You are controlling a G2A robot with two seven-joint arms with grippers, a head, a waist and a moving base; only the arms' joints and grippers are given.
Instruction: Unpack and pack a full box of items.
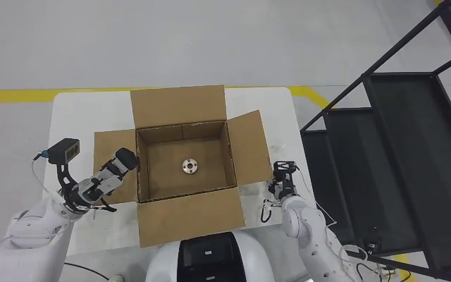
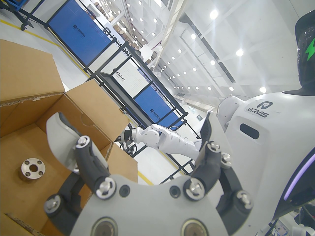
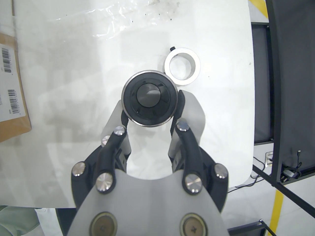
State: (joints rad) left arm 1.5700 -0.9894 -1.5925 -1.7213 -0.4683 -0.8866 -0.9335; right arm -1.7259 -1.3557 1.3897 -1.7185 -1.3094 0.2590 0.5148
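Note:
An open cardboard box [image 1: 184, 106] stands in the middle of the white table [image 1: 84, 113]. A small metal flange [image 1: 189, 166] [image 2: 30, 168] lies on the box floor. My left gripper [image 1: 124, 161] [image 2: 133, 126] hangs over the box's left flap, tilted towards the box, open with nothing between its fingers. My right gripper [image 1: 284, 173] [image 3: 150, 104] is over the table to the right of the box, shut on a black round part with a metal rim [image 3: 150, 98]. A silver ring collar [image 3: 182, 66] lies on the table just beyond that part.
A crumpled clear plastic film [image 3: 137, 13] lies on the table past the ring. The box's right flap with labels [image 3: 9, 74] spreads out beside it. A black metal stair frame [image 1: 394, 141] stands close to the table's right edge.

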